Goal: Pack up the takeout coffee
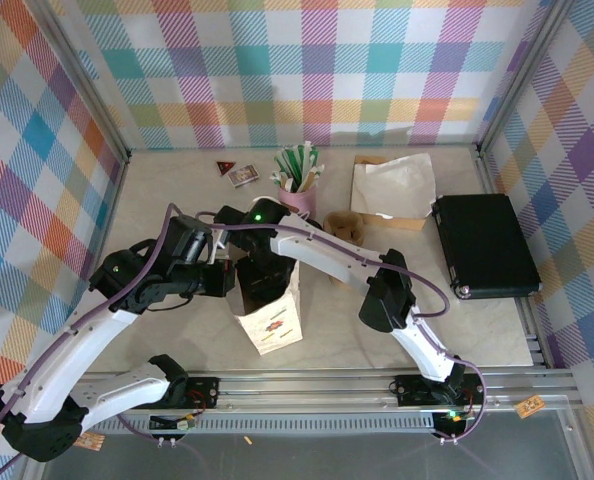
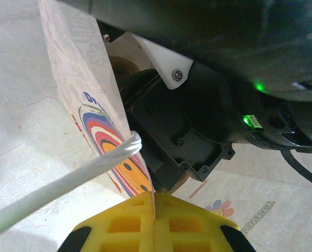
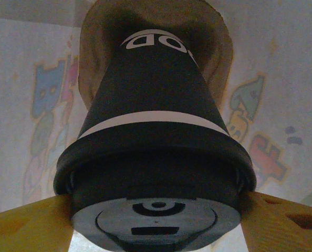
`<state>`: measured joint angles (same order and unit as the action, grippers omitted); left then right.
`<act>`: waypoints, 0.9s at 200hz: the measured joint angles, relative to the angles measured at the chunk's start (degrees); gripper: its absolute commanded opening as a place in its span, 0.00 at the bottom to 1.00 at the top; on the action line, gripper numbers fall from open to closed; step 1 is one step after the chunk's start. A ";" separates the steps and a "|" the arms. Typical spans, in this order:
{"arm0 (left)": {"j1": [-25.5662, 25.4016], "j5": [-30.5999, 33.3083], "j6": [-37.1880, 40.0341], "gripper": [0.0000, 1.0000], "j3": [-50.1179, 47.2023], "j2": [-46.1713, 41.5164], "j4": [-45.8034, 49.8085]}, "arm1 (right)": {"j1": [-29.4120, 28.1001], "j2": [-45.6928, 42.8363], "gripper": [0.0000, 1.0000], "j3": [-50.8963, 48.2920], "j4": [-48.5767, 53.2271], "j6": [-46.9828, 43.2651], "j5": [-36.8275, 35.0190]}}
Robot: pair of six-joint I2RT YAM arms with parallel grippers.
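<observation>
Tabletop [image 1: 497, 330] beige, walls [image 1: 327, 60] pastel plaid

This is a robot test cell in a lab, dressed up as a coffee counter. Plaid printed walls [image 1: 317, 70] on bare aluminium posts [image 1: 82, 85] box in a pale stone-look tabletop [image 1: 477, 330]. Two cabled arms [image 1: 97, 345] are bolted to a metal rail [image 1: 307, 385] at its near edge. Beyond the right tool [image 3: 155, 202] stands a pink cup of stirrers [image 1: 299, 192]. Off to that tool's right lie a pile of white and brown paper [image 1: 392, 185] and a black case [image 1: 487, 245].
</observation>
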<state>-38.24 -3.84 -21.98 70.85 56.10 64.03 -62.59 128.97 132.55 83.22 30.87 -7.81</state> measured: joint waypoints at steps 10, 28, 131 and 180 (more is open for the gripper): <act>0.00 0.00 0.00 0.00 -0.15 -0.28 -0.09 | -0.07 -0.33 0.82 -0.61 -0.46 0.17 -0.02; 0.00 0.00 0.00 0.00 -0.26 -0.50 -0.07 | -0.17 -0.68 0.82 -1.38 -1.18 0.22 -0.07; 0.00 0.11 0.39 0.00 -0.74 -1.22 -0.26 | -0.46 -1.11 0.71 -2.25 -3.23 1.51 -2.71; -0.15 0.46 0.87 0.00 -0.74 -1.46 -1.57 | -0.20 -1.11 0.76 -0.98 -2.99 1.53 -4.92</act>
<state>-38.39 -3.38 -21.10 70.11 54.63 62.46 -62.78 127.85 131.57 80.23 32.40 -12.73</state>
